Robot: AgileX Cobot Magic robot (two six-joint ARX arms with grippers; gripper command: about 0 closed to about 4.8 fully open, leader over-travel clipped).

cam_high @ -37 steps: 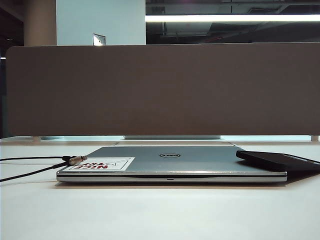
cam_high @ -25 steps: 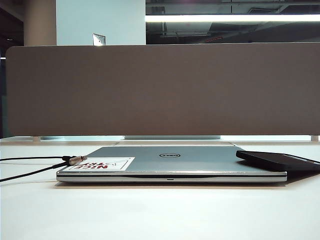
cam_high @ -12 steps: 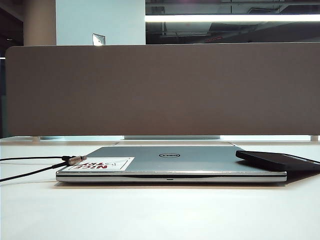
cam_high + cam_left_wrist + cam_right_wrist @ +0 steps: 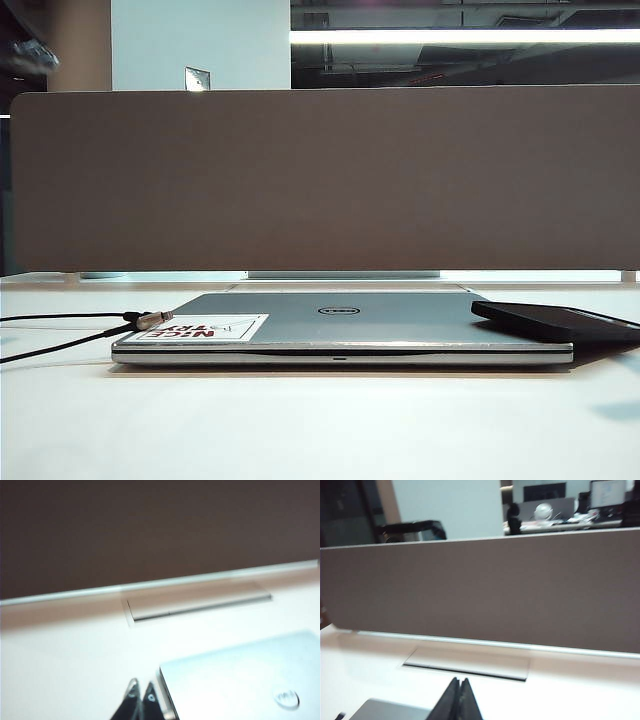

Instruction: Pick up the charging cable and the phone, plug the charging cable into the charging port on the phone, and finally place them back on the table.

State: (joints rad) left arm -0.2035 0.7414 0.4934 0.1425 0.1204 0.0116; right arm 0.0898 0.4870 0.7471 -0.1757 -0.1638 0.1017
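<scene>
Newly arrived since the earlier exterior pictures: a blurred dark shape at the top left corner and a faint shadow on the surface point(image 4: 320, 430) at the near right; cable, phone and laptop unmoved. Left gripper point(image 4: 140, 692): jaws clenched on nothing, hanging above the table to the left of the silver laptop point(image 4: 340, 325). Right gripper point(image 4: 459, 685): jaws likewise pressed together and empty, above the surface, with a grey laptop corner well below and to the left of the tips and the fabric divider point(image 4: 320, 180) far behind. Charging cable point(image 4: 60, 345) trailing in from the left, silver plug resting on the laptop's sticker corner; probably light and floppy, so best pinched right behind the rigid plug. Phone point(image 4: 555, 322) lying on the laptop's right end, overhanging it; glossy, likely slippery, thin and stiff, so best gripped across its long edges, leaving the charging port end free.
</scene>
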